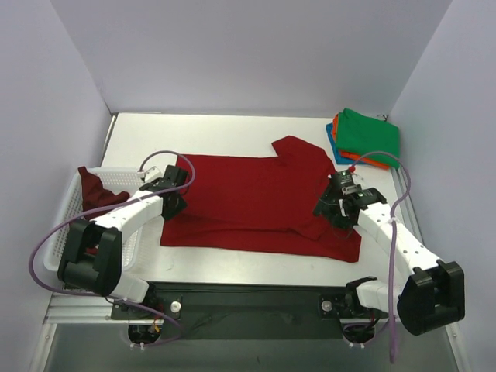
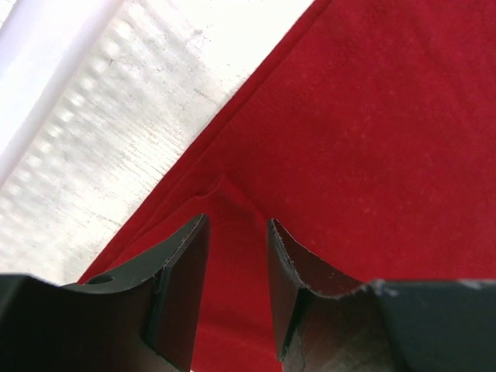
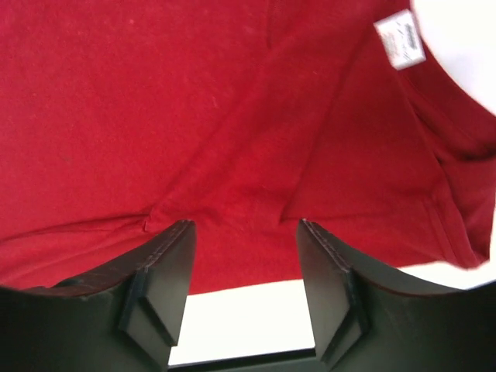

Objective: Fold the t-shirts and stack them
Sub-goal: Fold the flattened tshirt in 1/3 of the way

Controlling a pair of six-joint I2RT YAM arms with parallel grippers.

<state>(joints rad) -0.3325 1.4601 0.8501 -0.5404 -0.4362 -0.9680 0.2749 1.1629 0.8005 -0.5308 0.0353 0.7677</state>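
Right pincer (image 3: pixel 244 226) hangs parted and empty over my red shirt (image 1: pixel 248 198), spread flat beside the basket (image 1: pixel 62 232). Left pincer (image 2: pixel 236 225) is half-closed; I cannot tell whether it grips. Folded stack (image 1: pixel 368 138) sits well beyond the basket; maroon shirt (image 1: pixel 97 190) waits inside, unfolded.

Blue shirt (image 1: pixel 338 154) mostly buried under green one (image 1: pixel 372 133), 2 o'clock. Tag (image 3: pixel 399 39) print too small. Maroon shirt (image 1: pixel 93 188) partly behind left arm (image 1: pixel 132 209).

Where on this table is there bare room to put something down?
Bare table lies between the red t-shirt and the back wall, left of the folded shirt stack. A narrower strip runs along the shirt's near hem. Crowded: the left, with white mesh basket and left arm; the right, with right arm.
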